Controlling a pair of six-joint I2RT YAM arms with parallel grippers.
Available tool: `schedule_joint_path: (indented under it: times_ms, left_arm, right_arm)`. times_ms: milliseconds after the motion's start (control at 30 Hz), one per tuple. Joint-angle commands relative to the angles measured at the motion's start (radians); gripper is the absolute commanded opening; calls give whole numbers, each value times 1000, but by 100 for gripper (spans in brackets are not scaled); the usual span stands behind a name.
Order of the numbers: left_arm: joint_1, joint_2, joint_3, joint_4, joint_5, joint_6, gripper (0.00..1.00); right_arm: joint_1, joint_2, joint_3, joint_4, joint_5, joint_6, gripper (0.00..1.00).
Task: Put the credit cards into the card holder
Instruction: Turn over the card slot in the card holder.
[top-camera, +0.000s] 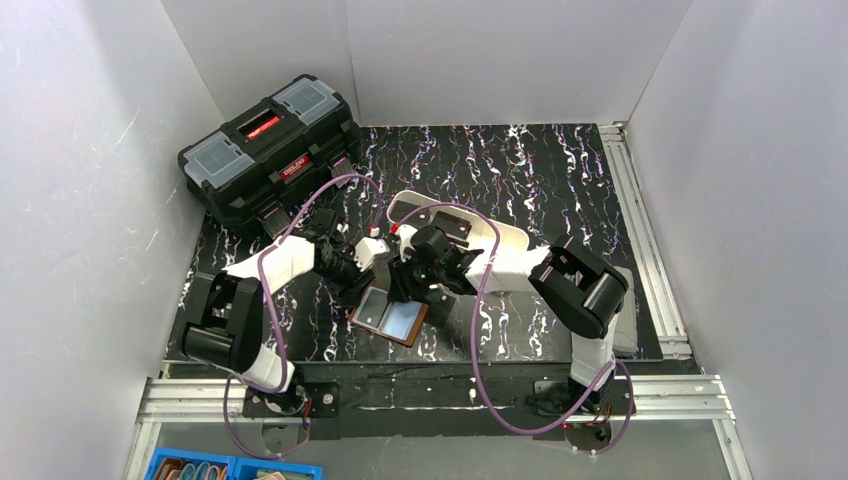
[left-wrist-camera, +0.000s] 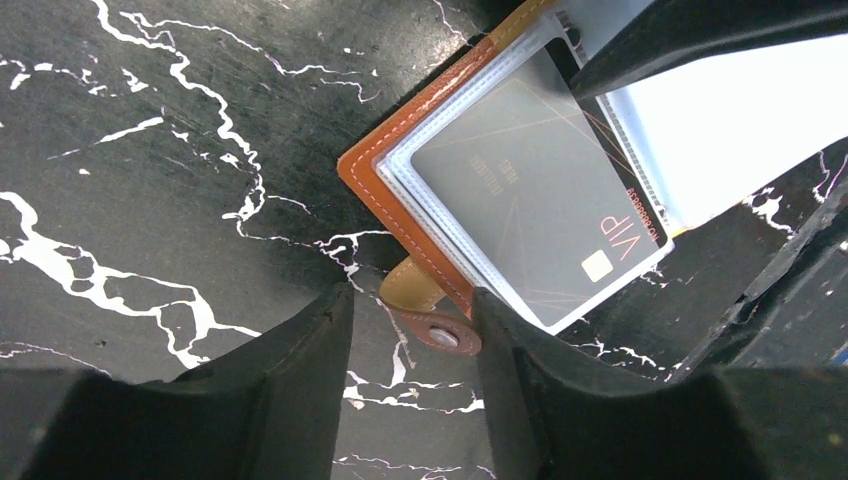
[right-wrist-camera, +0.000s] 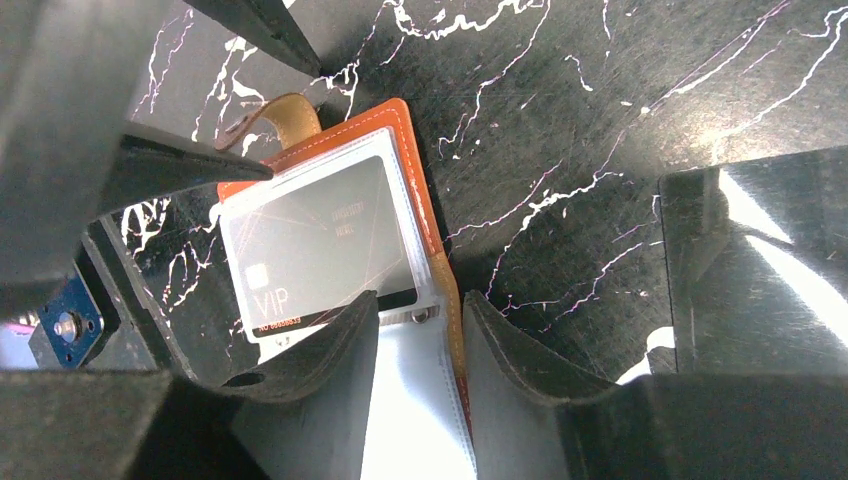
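The card holder (top-camera: 390, 318) lies open on the black marbled table, its brown leather rim (left-wrist-camera: 400, 150) framing clear sleeves. A grey credit card (left-wrist-camera: 530, 190) marked VIP rests in the top sleeve, and it also shows in the right wrist view (right-wrist-camera: 310, 235). My left gripper (left-wrist-camera: 410, 310) is open at the holder's corner, with the snap strap (left-wrist-camera: 440, 335) between its fingers and against the right one. My right gripper (right-wrist-camera: 417, 305) is open low over the holder's other half, straddling its bright sleeve and brown edge (right-wrist-camera: 455, 330). In the top view the two grippers (top-camera: 360, 275) (top-camera: 408, 285) nearly meet over the holder.
A long white tray (top-camera: 500, 235) with a dark card (top-camera: 450, 222) in it sits just behind the grippers. A big black toolbox (top-camera: 270, 150) stands at the back left. White walls enclose the table, and metal rails run along the right and near edges.
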Motion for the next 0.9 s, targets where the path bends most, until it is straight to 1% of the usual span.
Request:
schedule_joint_path:
  times_ms: [0, 33, 167, 233, 267, 300, 433, 533, 567, 633, 700, 800, 867]
  left_arm:
    - [-4, 6, 10, -20, 17, -16, 38]
    - [-5, 4, 10, -28, 19, -15, 34]
    - [-5, 25, 30, -56, 17, -32, 22]
    - [-4, 48, 57, -82, 18, -46, 11]
    - [-5, 59, 74, -95, 20, -50, 2]
    - [-5, 69, 88, -108, 21, -52, 0]
    - [-4, 36, 125, -130, 41, -61, 0]
    - [-4, -19, 159, -168, 72, -80, 0]
    - [-3, -36, 170, -186, 86, -83, 0]
    - [-2, -79, 193, -219, 115, -86, 0]
    - [-3, -106, 222, -257, 149, -87, 0]
    - [-3, -127, 258, -307, 185, -103, 0]
    - [-4, -136, 263, -321, 195, -116, 0]
  right_arm:
    - [4, -33, -21, -9, 2, 9, 43]
    - [4, -34, -20, -12, 3, 8, 43]
    - [3, -35, -16, -15, 4, 3, 43]
    - [3, -36, -15, -15, 1, 2, 43]
    - [2, -37, -15, -13, -1, 2, 43]
    - [2, -38, -16, -11, -4, 1, 44]
    - [-12, -61, -40, 23, -33, 7, 46]
    - [-43, -99, -99, 130, -85, 46, 48]
    - [-53, -113, -128, 185, -110, 60, 50]
    - [-72, -134, -197, 349, -163, 84, 55]
    - [-84, -151, -252, 470, -185, 103, 61]
    - [-90, -163, -274, 537, -201, 115, 69]
    - [-90, -171, -274, 544, -202, 124, 70]
